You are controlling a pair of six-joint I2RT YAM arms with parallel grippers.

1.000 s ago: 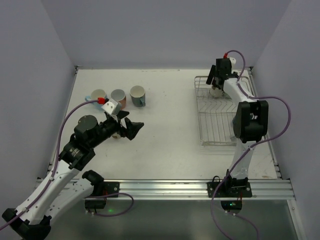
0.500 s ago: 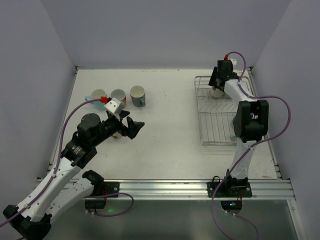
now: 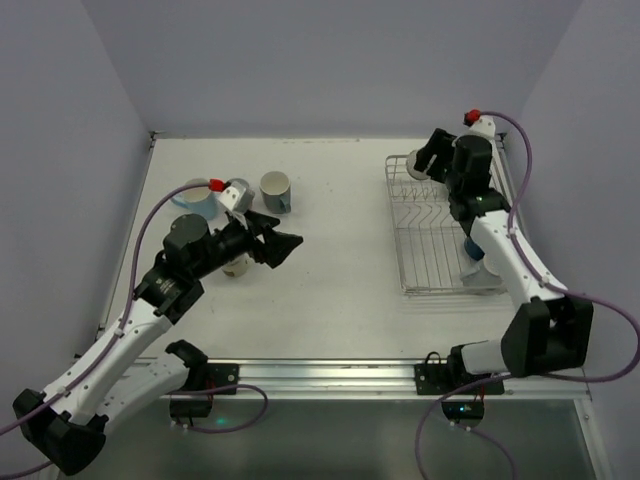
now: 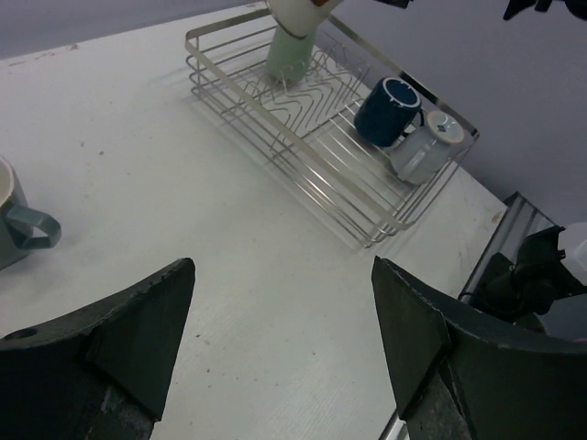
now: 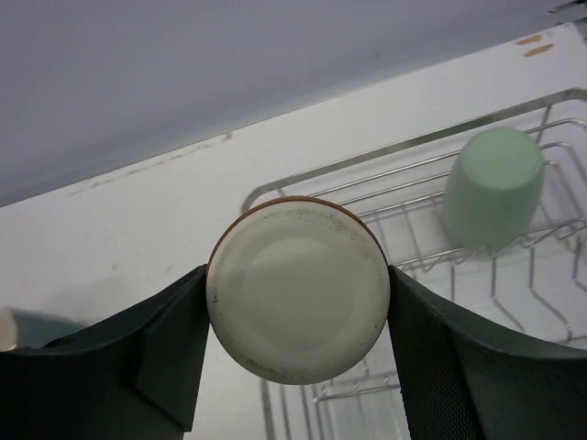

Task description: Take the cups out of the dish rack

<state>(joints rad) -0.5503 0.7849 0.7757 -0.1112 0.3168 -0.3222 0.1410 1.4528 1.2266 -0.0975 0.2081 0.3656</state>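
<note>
My right gripper (image 3: 428,160) is shut on a cup with a cream base and brown rim (image 5: 298,289), held above the far left corner of the dish rack (image 3: 430,255). In the right wrist view a pale green cup (image 5: 491,188) stands upside down in the rack (image 5: 404,147). The left wrist view shows the rack (image 4: 303,151) holding the pale green cup (image 4: 292,55), a dark blue cup (image 4: 390,110) and a grey cup (image 4: 422,151). My left gripper (image 3: 282,245) is open and empty above the table, left of centre.
On the table at the far left stand a light blue cup (image 3: 195,200) and a grey-teal cup (image 3: 275,190). A cream cup (image 3: 238,266) sits under my left arm. The right arm covers the rack's right side. Grey walls enclose the table.
My right gripper has lifted the cream-based cup up out of the rack's far corner and the arm has swung. My left gripper has moved a little to the right.
</note>
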